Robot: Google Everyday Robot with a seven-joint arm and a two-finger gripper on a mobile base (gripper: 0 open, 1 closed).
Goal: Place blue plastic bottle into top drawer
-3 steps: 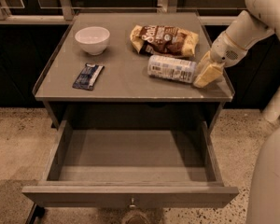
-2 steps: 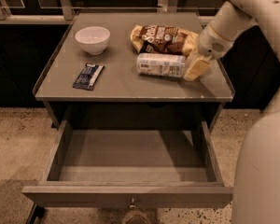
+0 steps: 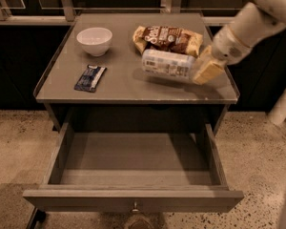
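The blue plastic bottle [image 3: 166, 64], clear and pale with a light printed label, is held sideways just above the right part of the tabletop [image 3: 124, 87], with its shadow beneath it. My gripper [image 3: 206, 68] comes in from the right and is shut on the bottle's right end, which it hides. The top drawer [image 3: 133, 163] is pulled wide open below the tabletop and is empty inside. Its flat front panel with a small metal knob [image 3: 134, 207] is nearest the camera.
A brown chip bag [image 3: 169, 38] lies just behind the bottle. A white bowl [image 3: 94, 40] stands at the back left. A small dark blue snack wrapper [image 3: 90, 78] lies at the front left. The tabletop has raised side rims. Speckled floor surrounds the drawer.
My gripper has moved left with the bottle, which has shifted toward the table's middle and lifted slightly off the surface. The drawer has stayed open.
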